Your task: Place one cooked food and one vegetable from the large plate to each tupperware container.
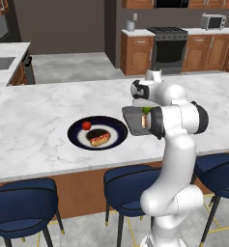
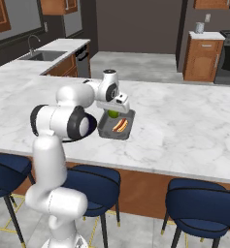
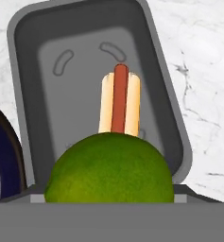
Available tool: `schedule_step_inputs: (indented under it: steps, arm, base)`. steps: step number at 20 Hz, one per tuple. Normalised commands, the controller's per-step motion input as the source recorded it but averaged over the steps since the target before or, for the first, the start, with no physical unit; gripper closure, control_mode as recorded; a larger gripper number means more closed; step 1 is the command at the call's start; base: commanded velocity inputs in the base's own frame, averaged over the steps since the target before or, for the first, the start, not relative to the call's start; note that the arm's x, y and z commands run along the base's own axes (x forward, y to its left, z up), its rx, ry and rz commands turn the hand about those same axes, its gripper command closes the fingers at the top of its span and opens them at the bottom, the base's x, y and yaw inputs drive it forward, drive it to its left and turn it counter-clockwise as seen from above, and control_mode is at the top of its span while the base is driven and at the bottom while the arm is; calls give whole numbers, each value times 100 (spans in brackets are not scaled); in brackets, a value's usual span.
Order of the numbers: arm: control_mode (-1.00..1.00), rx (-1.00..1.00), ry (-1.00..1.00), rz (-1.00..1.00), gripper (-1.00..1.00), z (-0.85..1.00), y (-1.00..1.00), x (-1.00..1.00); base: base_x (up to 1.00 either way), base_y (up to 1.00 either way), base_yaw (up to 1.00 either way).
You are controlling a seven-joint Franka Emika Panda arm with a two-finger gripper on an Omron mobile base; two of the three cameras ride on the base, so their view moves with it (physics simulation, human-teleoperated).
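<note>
White marble counter (image 1: 38,125) runs the width of the kitchen, with blue stools (image 1: 24,202) tucked under its near edge and a stove (image 1: 169,46) against the far wall. On it sits the large plate (image 1: 117,126), dark with a pale ring, which carries a red tomato (image 1: 86,125) and a second hot dog (image 1: 99,138). Just right of the plate lies a grey container (image 3: 28,94), and a hot dog (image 3: 119,99) already rests inside it.

The claw (image 2: 112,109) hangs directly above this container with a round green vegetable (image 3: 109,168) at its tips. In the hand view the vegetable sits right between the fingers, so I judge it is held, and the fingertips show on both sides of it.

The main risk is the release. The vegetable is round and looks smooth, so if it is let go from this height it may bounce or roll over the shallow rim onto the counter, or knock the hot dog out of place. It also hangs above the container's near end rather than its middle, so a drop here could catch the near rim. Lowering it first would reduce that. I cannot pick out a second container, and one must be found for the tomato and the remaining hot dog.
</note>
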Motion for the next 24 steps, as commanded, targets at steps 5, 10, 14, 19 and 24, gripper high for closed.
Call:
schedule_step_inputs:
  steps: [5,10,14,19,24]
  arm:
    - [-100,1,0,0,100,-25,8,41]
    - [-100,0,3,0,100,-19,1,49]
    - [-100,0,4,0,100,-12,10,10]
    - [-100,0,4,0,100,-28,33,0]
    - [-100,0,2,0,100,-21,11,1]
  base:
    - [0,0,0]
    - [0,0,0]
    - [0,0,0]
    - [0,0,0]
    - [0,0,0]
